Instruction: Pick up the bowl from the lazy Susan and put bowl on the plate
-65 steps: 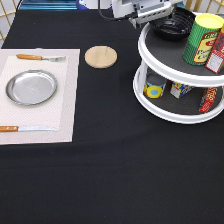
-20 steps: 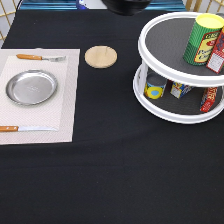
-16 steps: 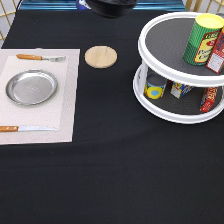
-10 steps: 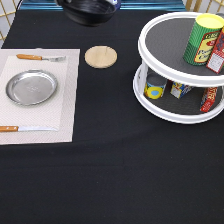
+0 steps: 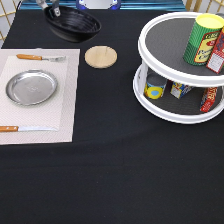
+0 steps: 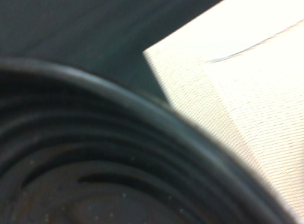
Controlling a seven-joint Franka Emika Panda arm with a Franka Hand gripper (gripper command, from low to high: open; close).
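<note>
Moved: bowl [image 5: 73, 23] off lazy Susan [image 5: 181, 75], now airborne near plate [image 5: 31, 87].
Gripper [image 5: 51, 8]: at bowl's rim; holding it.

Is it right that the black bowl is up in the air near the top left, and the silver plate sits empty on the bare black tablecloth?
Not quite. In the exterior view the plate lies on a pale placemat, not the bare cloth. The bowl is aloft, top left.

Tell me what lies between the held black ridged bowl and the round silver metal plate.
In the exterior view, a wooden-handled fork lies on the pale placemat between the black ridged bowl and the silver plate.
</note>
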